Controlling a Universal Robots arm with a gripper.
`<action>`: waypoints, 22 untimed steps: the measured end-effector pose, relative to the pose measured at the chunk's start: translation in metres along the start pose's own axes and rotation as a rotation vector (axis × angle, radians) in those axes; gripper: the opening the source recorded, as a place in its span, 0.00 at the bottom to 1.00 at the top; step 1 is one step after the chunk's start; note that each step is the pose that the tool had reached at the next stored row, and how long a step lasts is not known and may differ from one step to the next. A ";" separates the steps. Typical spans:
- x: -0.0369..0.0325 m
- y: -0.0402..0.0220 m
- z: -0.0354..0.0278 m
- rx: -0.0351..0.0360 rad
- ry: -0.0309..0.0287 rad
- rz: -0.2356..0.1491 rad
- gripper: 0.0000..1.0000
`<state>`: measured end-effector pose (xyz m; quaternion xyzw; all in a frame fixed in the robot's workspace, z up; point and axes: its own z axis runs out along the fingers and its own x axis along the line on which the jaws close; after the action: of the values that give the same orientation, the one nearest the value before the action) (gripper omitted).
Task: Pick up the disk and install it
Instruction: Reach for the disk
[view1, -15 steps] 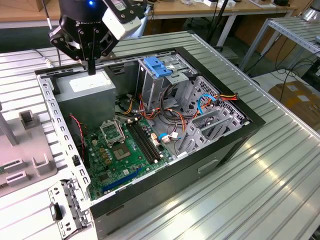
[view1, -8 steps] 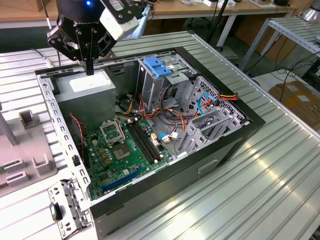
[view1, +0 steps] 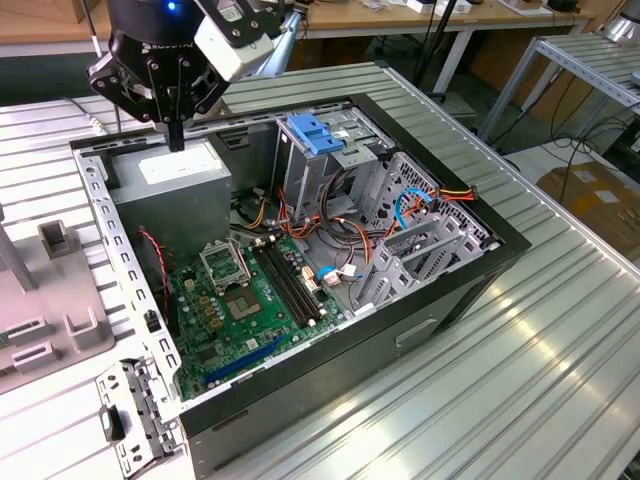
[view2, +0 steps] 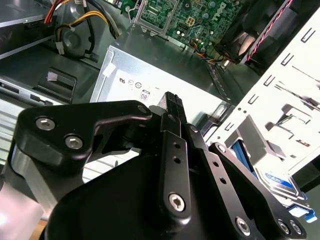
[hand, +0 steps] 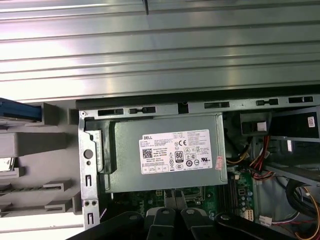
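My gripper (view1: 177, 143) hangs over the back left corner of the open computer case (view1: 452, 283), just above the grey power supply box (view1: 178, 172) with its white label. Its fingers (view2: 173, 106) stand together with nothing between them. The disk (view2: 279, 183) lies outside the case wall on a pale grey holder. In the second wrist view it shows a blue rail and a blue tab. In the first wrist view its blue edge (hand: 18, 110) shows beside the case's corner. The gripper is apart from the disk.
Inside the case are the green motherboard (view1: 235, 305), bundles of cables (view1: 345, 215), a metal drive cage with a pale-blue ribbed clip (view1: 314, 133) on top, and the perforated side frame (view1: 118, 250). A grey fixture (view1: 52, 292) stands on the ribbed metal table (view1: 520, 380).
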<state>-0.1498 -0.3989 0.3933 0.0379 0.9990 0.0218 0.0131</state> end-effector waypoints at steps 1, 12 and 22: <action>0.0003 0.0000 0.0000 0.0000 0.0000 0.000 0.11; 0.0056 -0.0004 -0.0001 0.0000 0.0000 0.000 0.11; 0.0087 -0.0007 -0.0002 0.0000 0.0000 0.000 0.11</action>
<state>-0.1586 -0.3990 0.3933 0.0379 0.9990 0.0218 0.0131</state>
